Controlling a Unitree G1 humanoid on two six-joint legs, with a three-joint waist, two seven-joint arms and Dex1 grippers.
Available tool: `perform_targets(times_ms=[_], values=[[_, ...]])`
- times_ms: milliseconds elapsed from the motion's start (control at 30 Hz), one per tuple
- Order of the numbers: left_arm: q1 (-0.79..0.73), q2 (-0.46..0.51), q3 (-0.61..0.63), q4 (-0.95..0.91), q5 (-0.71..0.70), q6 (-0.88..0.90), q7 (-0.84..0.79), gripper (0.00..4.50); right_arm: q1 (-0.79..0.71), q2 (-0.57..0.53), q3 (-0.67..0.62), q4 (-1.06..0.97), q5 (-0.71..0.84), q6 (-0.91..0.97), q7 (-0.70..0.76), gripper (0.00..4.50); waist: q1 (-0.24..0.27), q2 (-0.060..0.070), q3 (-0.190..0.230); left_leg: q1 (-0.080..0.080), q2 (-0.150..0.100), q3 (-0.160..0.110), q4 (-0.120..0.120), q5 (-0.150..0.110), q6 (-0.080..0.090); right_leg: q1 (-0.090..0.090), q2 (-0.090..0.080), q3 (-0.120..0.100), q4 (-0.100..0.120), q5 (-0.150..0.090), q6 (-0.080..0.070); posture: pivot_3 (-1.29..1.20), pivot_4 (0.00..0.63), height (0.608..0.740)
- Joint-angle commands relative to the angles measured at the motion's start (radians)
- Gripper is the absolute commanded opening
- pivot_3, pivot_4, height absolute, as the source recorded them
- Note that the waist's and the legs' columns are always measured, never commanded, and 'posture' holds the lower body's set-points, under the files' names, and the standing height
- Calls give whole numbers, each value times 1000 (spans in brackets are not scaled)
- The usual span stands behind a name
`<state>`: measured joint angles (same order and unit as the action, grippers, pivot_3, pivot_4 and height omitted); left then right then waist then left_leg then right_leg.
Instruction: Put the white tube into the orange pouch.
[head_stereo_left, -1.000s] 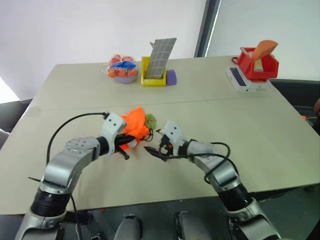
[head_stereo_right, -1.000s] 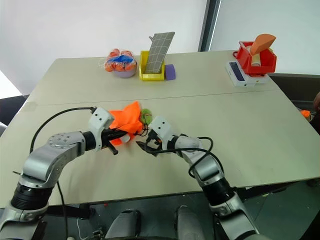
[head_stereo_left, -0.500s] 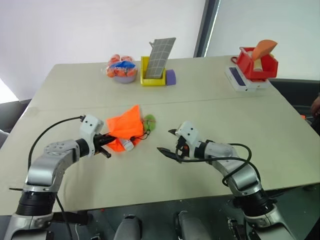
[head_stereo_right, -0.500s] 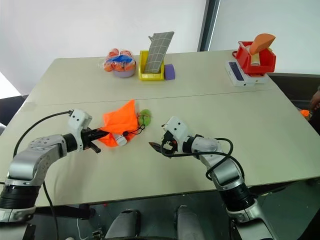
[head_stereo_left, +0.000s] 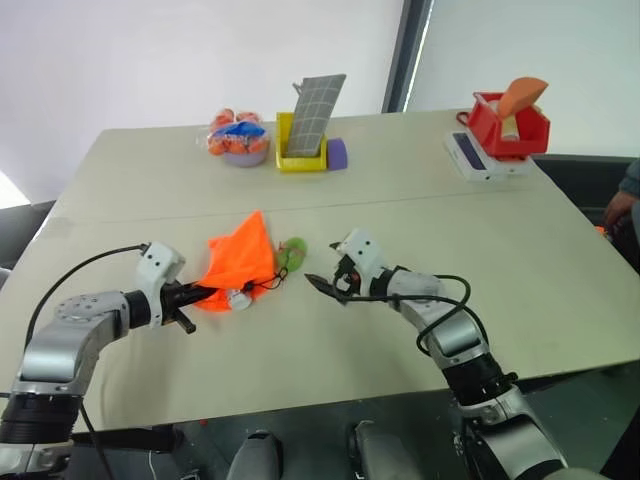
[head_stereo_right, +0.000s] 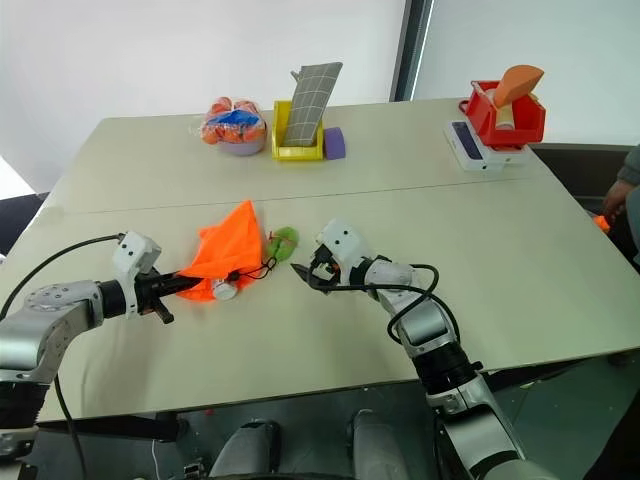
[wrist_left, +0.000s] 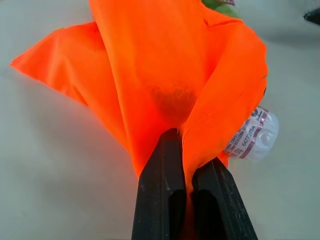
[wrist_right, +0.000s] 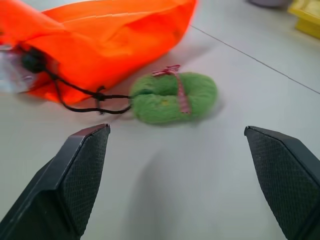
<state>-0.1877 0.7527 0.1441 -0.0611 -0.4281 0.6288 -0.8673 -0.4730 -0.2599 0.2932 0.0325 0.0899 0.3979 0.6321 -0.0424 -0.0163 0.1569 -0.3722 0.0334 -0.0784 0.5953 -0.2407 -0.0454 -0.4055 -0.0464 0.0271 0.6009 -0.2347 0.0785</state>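
Left wrist view: left gripper (wrist_left: 182, 170) clamped on orange pouch (wrist_left: 170, 70) fabric.
White tube (wrist_left: 252, 137): poking from pouch mouth.
Right gripper (wrist_right: 180, 145): spread wide, empty, near green ball (wrist_right: 172, 97).

Head eyes look down over the table (head_stereo_left: 330, 200); wrist cameras sit close, sharing the orange pouch (wrist_left: 165, 65).

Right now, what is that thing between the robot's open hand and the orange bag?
A green fuzzy ball, touched by the black cord of the orange pouch, lies before the right gripper, as the right wrist view shows.
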Motion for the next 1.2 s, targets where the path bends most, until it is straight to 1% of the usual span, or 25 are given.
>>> perform_targets(times_ms=[33,200,233,300,400,667,733,800,867,967,1033,1100,1200], values=[[-13,-15,28,-39,-28,6,15,0,24,14,37,-115,70,0,100,3033,0,0,0,0,0,0,0,0,0,0,0,0,0,0,0,0,150,740],[-42,-46,19,-74,-68,50,28,0,20,37,113,-146,69,64,134,364,0,0,0,0,0,0,1,0,0,0,0,0,1,0,0,0,150,740],[-49,-51,16,-79,-74,58,30,0,7,51,120,-131,60,71,122,93,-1,0,0,1,0,0,1,0,0,0,0,0,1,0,1,0,150,740],[-66,-62,10,-86,-84,74,36,0,-26,83,134,-90,44,83,103,93,-1,0,0,1,0,0,1,0,0,0,0,0,1,-1,1,0,150,740],[-89,-81,3,-102,-103,102,45,0,-77,128,190,-17,12,71,116,93,-1,0,0,1,0,0,1,0,0,0,0,0,2,0,1,0,150,740],[-87,-84,3,-122,-108,121,55,0,-149,272,226,183,-18,67,94,93,-2,-1,0,1,0,-1,0,0,0,-1,1,0,3,0,0,0,150,740],[-80,-82,7,-130,-110,125,58,0,-170,309,224,245,-39,56,61,93,-2,-1,-1,1,0,-1,0,0,0,-1,1,0,3,0,0,0,150,740],[-66,-77,15,-138,-112,127,60,0,-199,344,192,322,-78,1,-32,93,-3,-1,-1,1,0,-1,0,0,0,-1,1,0,4,0,0,0,150,740],[-41,-62,20,-147,-107,121,57,0,-212,365,141,356,-78,-22,-91,93,-3,-1,-1,1,0,-1,0,0,0,-1,0,0,4,0,0,0,150,740],[1,-32,20,-154,-98,109,40,0,-198,349,127,326,-77,-31,-84,93,-3,-1,0,1,0,-1,0,0,0,-1,0,0,4,0,0,0,150,740],[36,-1,8,-153,-77,82,21,0,-160,313,128,244,-60,-12,-43,93,-2,0,0,1,0,-1,0,0,0,-2,0,0,4,0,0,0,150,740],[62,25,-4,-144,-54,54,6,0,-112,264,133,147,-47,13,-1,93,-2,0,0,0,0,-1,0,0,0,-2,0,0,4,0,0,0,150,740],[81,48,-15,-123,-27,21,-8,0,-35,160,150,-5,-34,45,75,93,0,1,1,0,0,-1,0,0,0,-2,0,0,3,-1,0,0,150,740]])
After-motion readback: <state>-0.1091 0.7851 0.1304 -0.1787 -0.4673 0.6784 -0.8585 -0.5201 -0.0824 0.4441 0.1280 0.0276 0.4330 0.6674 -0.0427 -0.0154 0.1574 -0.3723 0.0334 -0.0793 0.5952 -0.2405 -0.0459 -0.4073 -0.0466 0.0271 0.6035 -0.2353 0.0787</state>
